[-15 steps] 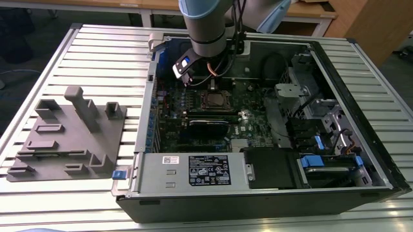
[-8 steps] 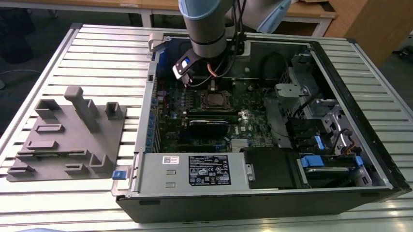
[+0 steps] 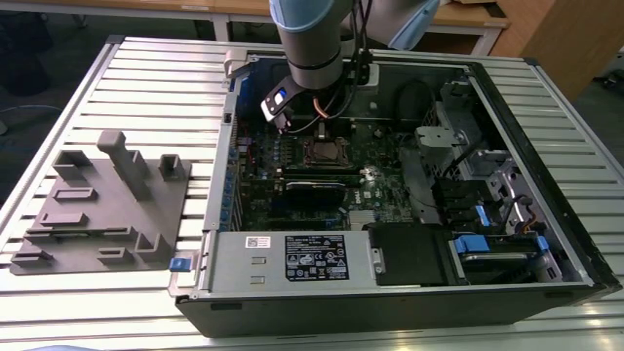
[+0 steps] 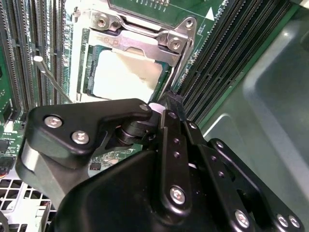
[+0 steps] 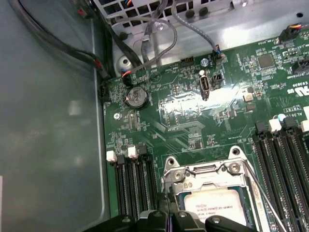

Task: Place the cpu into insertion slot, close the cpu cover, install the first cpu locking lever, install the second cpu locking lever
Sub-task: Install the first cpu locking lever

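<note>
Cpu (image 5: 217, 205) lay flat, face up, under cpu cover (image 4: 142, 41); second wrist view added gripper (image 4: 157, 106), jaws seemingly clenched.

A robotics lab or workshop: an opened computer tower (image 3: 390, 311) and grey parts jig (image 3: 98, 212) on a slatted aluminium counter (image 3: 156, 73), wooden desks (image 3: 468, 18) behind

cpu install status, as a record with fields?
cpu: lying in the slot, silver top up
cover: down, framing the cpu
lever: thin rod beside the slot; latched or not, cannot tell
gripper: low over the cover's edge
case: open, lying on the slatted table
</note>
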Action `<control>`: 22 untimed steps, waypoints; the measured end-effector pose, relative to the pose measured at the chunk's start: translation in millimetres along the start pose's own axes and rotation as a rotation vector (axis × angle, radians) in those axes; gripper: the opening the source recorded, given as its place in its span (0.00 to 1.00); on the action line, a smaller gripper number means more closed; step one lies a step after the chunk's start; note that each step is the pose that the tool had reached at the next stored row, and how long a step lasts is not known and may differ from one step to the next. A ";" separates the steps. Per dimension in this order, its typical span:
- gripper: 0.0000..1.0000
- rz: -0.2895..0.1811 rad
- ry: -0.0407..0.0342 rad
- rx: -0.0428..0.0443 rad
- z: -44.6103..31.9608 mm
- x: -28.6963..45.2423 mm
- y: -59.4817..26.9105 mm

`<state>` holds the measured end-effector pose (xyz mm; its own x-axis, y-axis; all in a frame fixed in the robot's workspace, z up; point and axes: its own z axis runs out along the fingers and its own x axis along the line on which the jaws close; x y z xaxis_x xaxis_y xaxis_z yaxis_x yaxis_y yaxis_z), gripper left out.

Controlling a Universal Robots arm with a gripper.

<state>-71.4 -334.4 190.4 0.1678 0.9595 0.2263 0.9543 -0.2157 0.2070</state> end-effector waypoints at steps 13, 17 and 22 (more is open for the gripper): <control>0.11 0.000 0.0000 0.0000 -15.8 3.7 3.5; 0.11 0.001 -0.0003 0.0000 -23.8 5.6 5.2; 0.11 0.018 -0.0227 -0.0087 -24.8 6.2 5.4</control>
<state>-71.3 -334.2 216.6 0.1908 0.9592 0.2085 0.9488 -0.2346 0.2113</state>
